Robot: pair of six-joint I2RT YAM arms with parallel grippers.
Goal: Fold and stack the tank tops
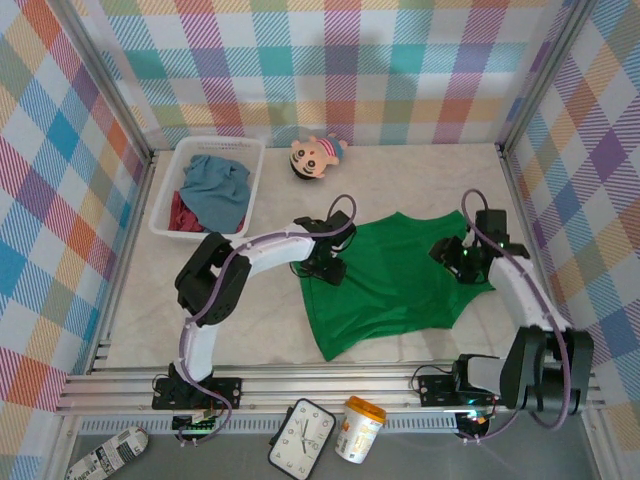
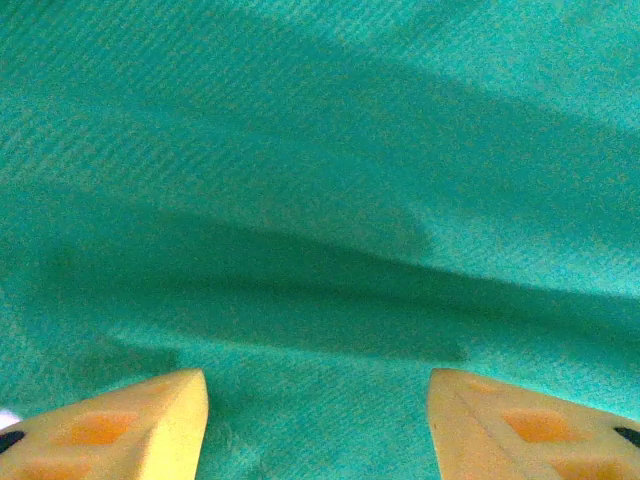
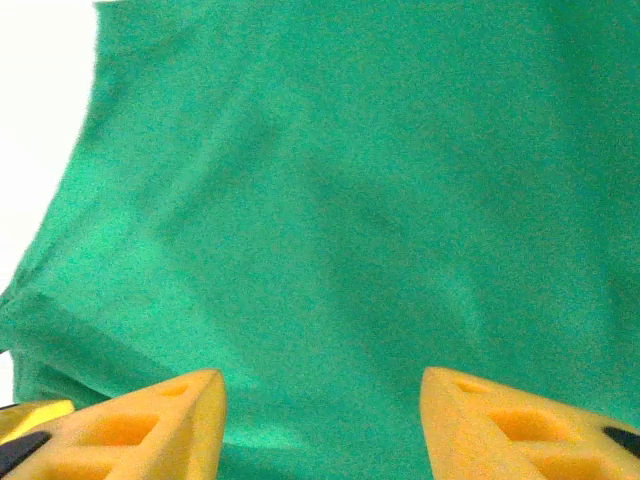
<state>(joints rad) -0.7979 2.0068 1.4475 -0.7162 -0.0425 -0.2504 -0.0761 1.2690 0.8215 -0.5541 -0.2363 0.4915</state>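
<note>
Left wrist: left hand (image 2: 318,380) spread, empty, over green tank top (image 2: 320,150); right hand (image 3: 320,376) likewise.

The table (image 1: 420,165) has a pale, faintly marbled top that fills the middle of the overhead view, with checked walls at its left, far and right sides. A bright green tank top (image 1: 400,285) lies spread nearly flat on it, right of centre, its lower corner reaching towards the near edge. A white mesh basket (image 1: 166,205) stands on the table at the upper left. Just right of the basket, near the far wall, a small big-headed doll (image 1: 316,155) lies on its side. Bare tabletop shows at the lower left and along the far right.
</note>
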